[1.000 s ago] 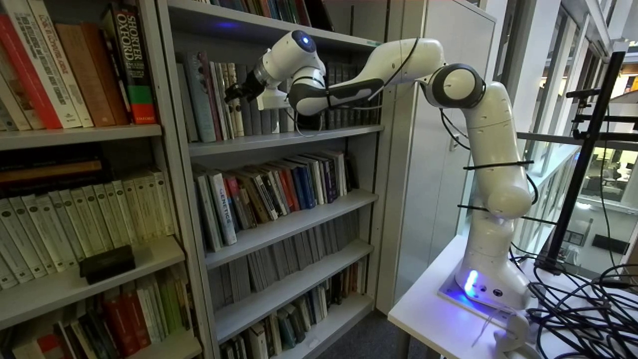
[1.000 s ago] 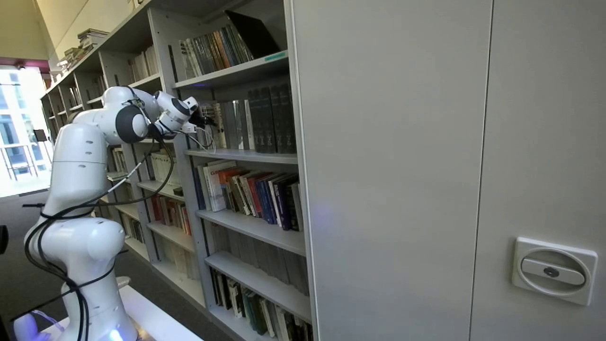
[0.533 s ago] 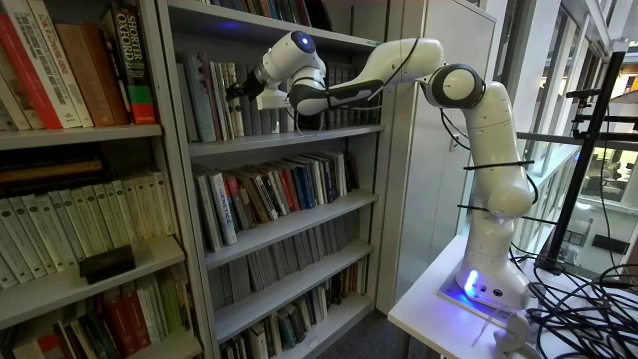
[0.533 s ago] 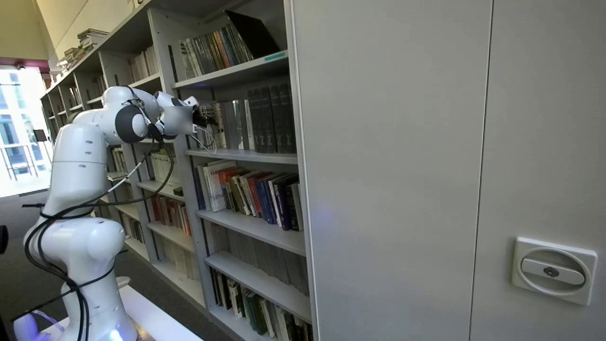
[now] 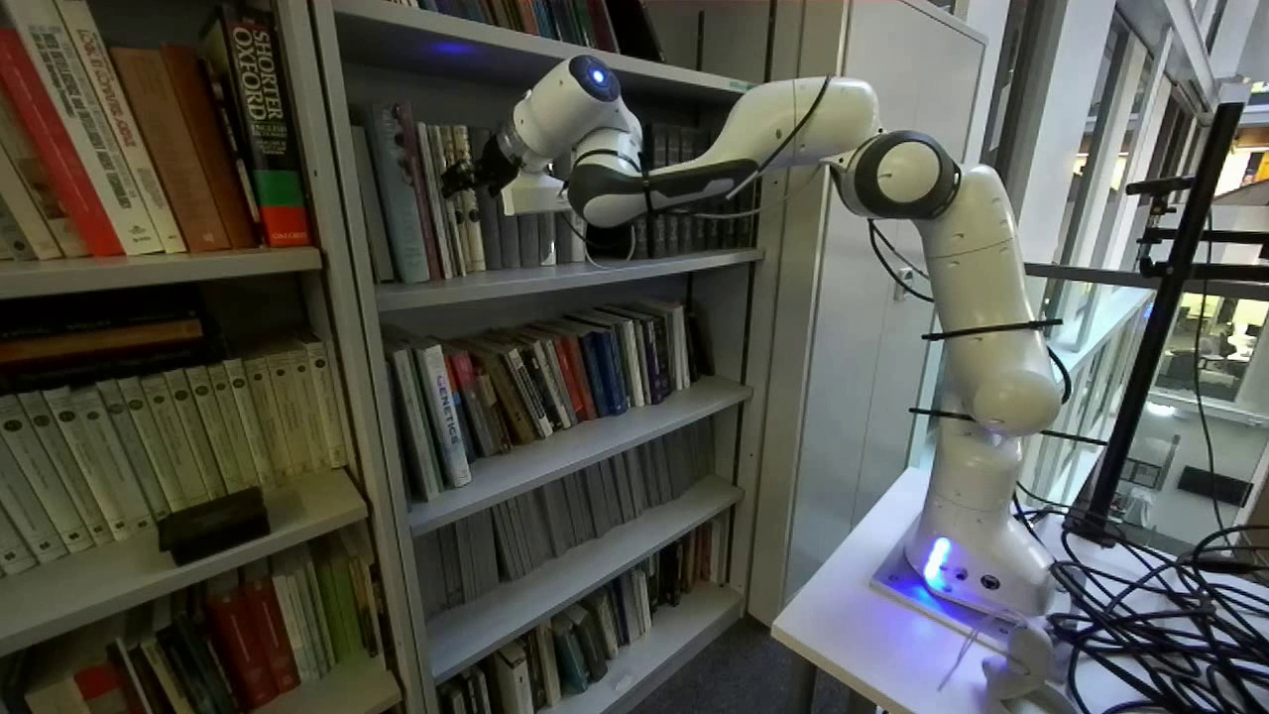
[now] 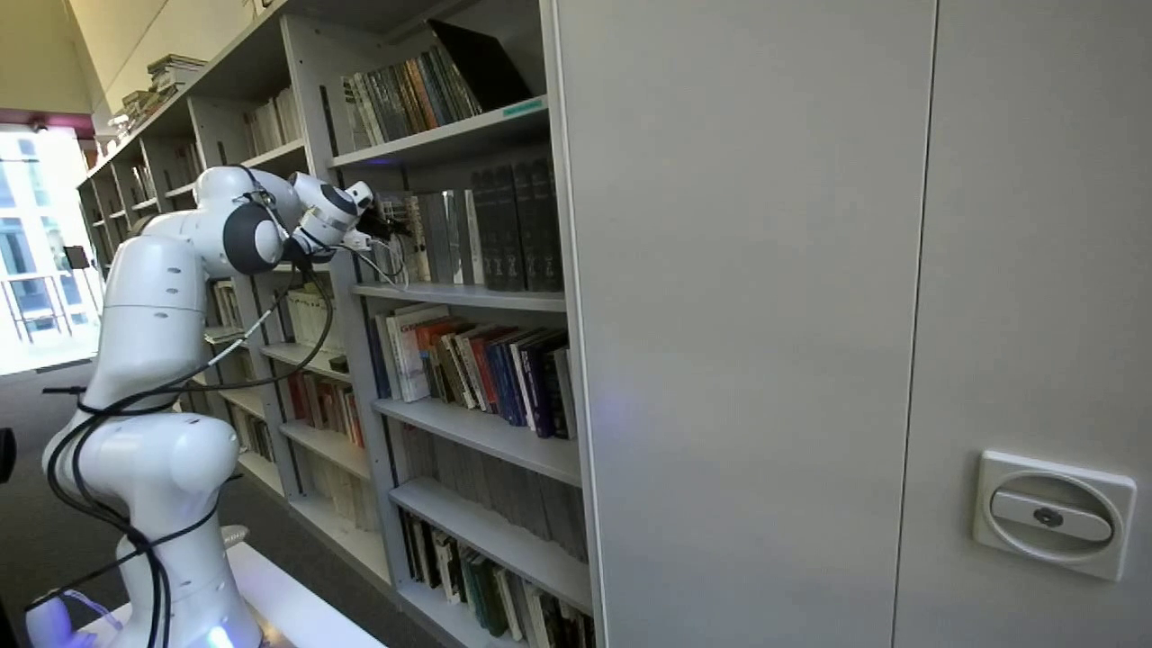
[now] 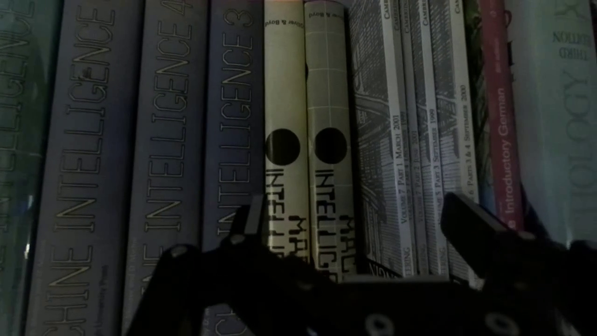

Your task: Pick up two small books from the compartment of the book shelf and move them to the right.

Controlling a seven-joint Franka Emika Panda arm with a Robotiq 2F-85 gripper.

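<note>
Arm (image 5: 773, 111): barely shifted in both exterior views since the earlier frame; nothing else seems to have stirred.
Gripper (image 7: 353, 199): fingers (image 7: 254, 214) spread wide, pinching nothing; whether they brush a spine I can't tell from here.
Cream book (image 7: 286, 102) and pale grey book (image 7: 329, 93): upright, side by side in the compartment (image 5: 555, 279) of the book shelf (image 5: 595, 441); my guess for the two wanted.
Both books: stiff, I'd say, modest in weight, likely smooth-jacketed, so they could slide on each other if squeezed weakly.
Seams: pinch across both at once, one finger by the Intelligence 3 volume (image 7: 235, 102), where it looks tight, the other before the journals (image 7: 415, 140).
Journals: probably thin and floppy; one finger stands over them in the wrist view, so closing from here might crease a few.
Spines: likeliest to scuff; better to grip the flat covers behind them.
</note>
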